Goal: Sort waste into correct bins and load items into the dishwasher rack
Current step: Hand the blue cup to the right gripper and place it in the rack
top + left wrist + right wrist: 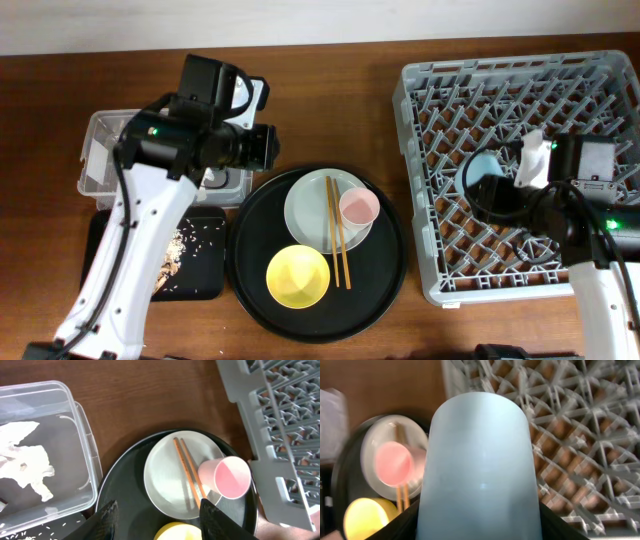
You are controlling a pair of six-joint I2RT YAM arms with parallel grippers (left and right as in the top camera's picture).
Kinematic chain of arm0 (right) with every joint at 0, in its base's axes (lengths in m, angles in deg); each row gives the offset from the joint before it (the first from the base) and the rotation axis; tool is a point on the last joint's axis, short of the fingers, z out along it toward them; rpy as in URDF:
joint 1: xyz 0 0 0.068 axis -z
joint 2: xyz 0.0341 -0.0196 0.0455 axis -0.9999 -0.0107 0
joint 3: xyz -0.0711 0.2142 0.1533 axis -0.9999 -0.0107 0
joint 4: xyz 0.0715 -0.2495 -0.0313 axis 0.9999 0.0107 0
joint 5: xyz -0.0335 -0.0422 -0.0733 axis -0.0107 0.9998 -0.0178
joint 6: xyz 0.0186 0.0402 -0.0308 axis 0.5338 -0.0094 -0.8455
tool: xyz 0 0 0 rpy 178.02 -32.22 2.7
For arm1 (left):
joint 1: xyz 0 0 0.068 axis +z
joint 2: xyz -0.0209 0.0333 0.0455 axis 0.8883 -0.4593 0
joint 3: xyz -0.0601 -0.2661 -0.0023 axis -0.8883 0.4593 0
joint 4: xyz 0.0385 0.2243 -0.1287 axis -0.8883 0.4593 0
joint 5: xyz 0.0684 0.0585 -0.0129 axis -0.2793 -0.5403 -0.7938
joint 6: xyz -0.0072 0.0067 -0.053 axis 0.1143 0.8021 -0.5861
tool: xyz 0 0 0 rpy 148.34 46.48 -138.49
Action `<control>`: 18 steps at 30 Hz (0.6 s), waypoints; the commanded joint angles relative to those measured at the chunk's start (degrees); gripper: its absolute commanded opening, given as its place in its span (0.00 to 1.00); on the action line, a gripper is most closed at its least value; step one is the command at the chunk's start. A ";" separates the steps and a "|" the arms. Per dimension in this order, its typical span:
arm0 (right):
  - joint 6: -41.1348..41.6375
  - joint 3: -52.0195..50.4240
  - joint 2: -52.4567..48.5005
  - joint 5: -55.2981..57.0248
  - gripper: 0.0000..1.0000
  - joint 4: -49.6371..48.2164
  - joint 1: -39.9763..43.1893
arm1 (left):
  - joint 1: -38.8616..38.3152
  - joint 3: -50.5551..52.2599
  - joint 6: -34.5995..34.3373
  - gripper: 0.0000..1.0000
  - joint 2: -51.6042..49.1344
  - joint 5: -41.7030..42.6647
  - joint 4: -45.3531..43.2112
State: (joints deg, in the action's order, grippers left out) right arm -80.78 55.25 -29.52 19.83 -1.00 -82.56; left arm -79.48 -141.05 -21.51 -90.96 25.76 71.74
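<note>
My right gripper (480,527) is shut on the light blue cup (479,465), held over the grey dishwasher rack (580,75); the cup also shows in the overhead view (484,167). My left gripper (157,522) is open and empty above the round black tray, near the clear tub (75,425) that holds the white tissue (22,457). The white plate (312,212) carries two chopsticks (337,235) and the pink cup (359,207) standing upright. The yellow bowl (298,276) sits in front of it. Tan scraps (176,252) lie in the shallow black tray (200,280). The gold-brown wrapper is out of view.
The large round black tray (390,270) sits between the bins and the rack. My left arm covers part of the clear tub (100,130). Bare wooden table lies at the back.
</note>
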 commanded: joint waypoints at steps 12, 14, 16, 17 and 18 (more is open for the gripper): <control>-1.81 -4.83 -12.20 3.02 0.44 6.95 0.31 | 5.01 0.37 -8.41 0.53 -0.74 -9.68 0.52; -1.79 -6.29 -12.20 3.02 0.60 5.95 0.31 | 5.01 0.37 -8.41 0.53 -0.74 -9.68 0.57; -1.81 -6.36 -12.20 3.02 0.72 5.97 0.31 | 5.01 0.39 -8.41 0.53 -0.74 -9.68 0.68; -1.81 -6.36 -12.20 2.99 0.77 6.03 0.31 | 5.01 0.37 -8.41 0.53 -0.74 -9.68 0.90; -1.79 -6.36 -12.20 2.99 0.79 6.12 0.31 | 5.01 0.37 -8.41 0.53 -0.72 -9.68 1.11</control>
State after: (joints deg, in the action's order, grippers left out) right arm -82.71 49.13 -41.72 22.34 5.12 -82.56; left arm -74.69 -140.99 -29.35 -91.82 16.87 72.42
